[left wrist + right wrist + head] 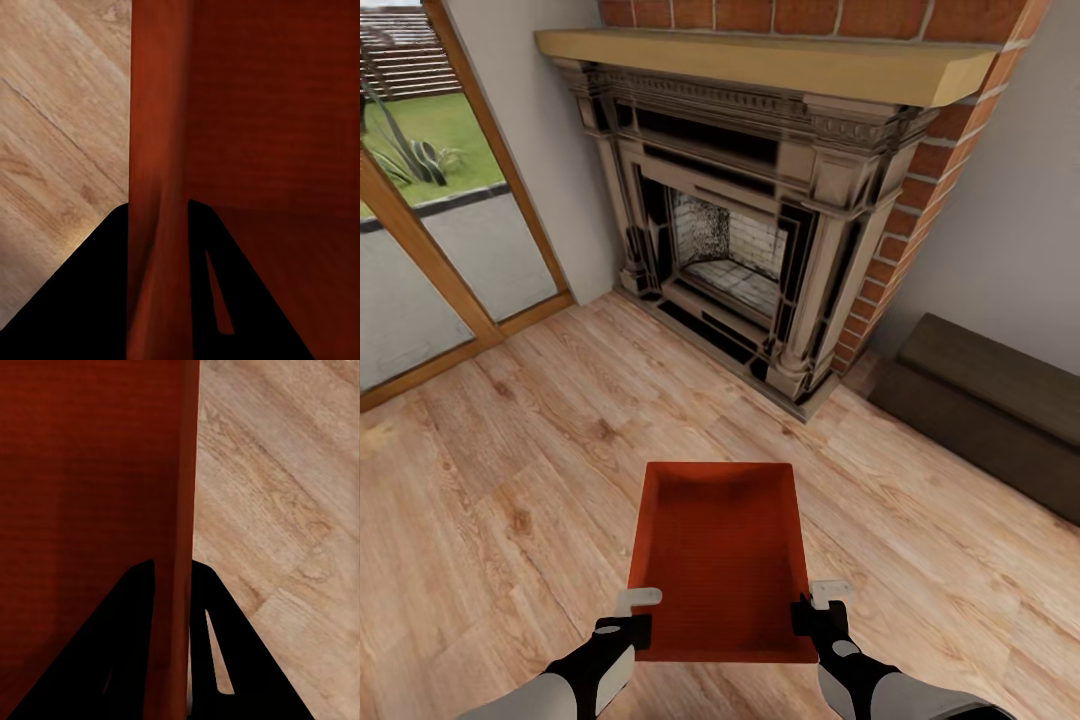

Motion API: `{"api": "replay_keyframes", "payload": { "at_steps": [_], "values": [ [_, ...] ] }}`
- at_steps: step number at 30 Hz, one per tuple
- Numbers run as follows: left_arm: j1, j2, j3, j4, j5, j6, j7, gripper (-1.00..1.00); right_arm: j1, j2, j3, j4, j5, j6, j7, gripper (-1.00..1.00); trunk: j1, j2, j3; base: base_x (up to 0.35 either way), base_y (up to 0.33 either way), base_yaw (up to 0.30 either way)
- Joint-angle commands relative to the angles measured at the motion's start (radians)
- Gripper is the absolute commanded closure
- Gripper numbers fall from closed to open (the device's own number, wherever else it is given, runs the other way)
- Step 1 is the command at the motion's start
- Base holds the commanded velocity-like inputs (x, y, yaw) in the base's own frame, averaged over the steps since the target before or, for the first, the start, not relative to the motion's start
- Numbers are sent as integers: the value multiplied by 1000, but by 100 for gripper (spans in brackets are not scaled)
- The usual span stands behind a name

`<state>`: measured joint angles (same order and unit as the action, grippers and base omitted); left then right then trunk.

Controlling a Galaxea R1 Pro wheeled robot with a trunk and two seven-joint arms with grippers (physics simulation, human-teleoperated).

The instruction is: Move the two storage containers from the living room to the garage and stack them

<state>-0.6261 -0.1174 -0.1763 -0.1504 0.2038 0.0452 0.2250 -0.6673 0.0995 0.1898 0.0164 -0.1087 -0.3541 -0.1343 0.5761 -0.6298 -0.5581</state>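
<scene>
An orange-red open-top storage container (pixel 720 550) lies straight ahead of me over the living room's light wood planks (pixel 510 470), its long side pointing at the fireplace. My left gripper (pixel 632 618) is shut on its left wall near the near corner. My right gripper (pixel 815 608) is shut on the right wall opposite. In the left wrist view the black fingers of the left gripper (pixel 156 217) straddle the container's wall (pixel 157 112). The right wrist view shows the right gripper (pixel 172 574) pinching the other wall (pixel 184 472) the same way. The garage is out of view.
A grey and black fireplace (pixel 730 250) with a wooden mantel and red brick surround stands about a metre beyond the bin. A long low dark cabinet (pixel 990 410) runs along the right wall. Wood-framed glass doors (pixel 430 230) close off the left side.
</scene>
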Motion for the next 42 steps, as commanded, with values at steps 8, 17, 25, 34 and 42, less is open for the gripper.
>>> {"api": "replay_keyframes", "payload": {
  "at_steps": [8, 17, 25, 34, 42],
  "values": [
    [0, 1, 0, 0, 3, 5, 13, 100, -1, 0, -21, 0, -27, -8, -4, 100, 0, -1, 12, 0, 0, 0],
    [0, 1, 0, 0, 3, 6, 13, 100, -1, 0, -21, 0, -28, -8, -4, 100, 0, -1, 26, 0, 0, 0],
    [0, 1, 0, 0, 4, 7, 13, 100, -1, 0, -21, 0, -28, -8, -4, 100, 0, -1, 39, 0, 0, 0],
    [0, -1, 0, 0, 4, 7, 14, 100, -1, 0, -21, 0, -27, -8, -4, 100, 0, -1, 54, 0, 0, 0],
    [0, -1, 0, 0, 5, 7, 14, 100, -1, 0, -21, 0, -26, -9, -4, 100, 0, -1, 66, 0, 0, 0]
  ]
}}
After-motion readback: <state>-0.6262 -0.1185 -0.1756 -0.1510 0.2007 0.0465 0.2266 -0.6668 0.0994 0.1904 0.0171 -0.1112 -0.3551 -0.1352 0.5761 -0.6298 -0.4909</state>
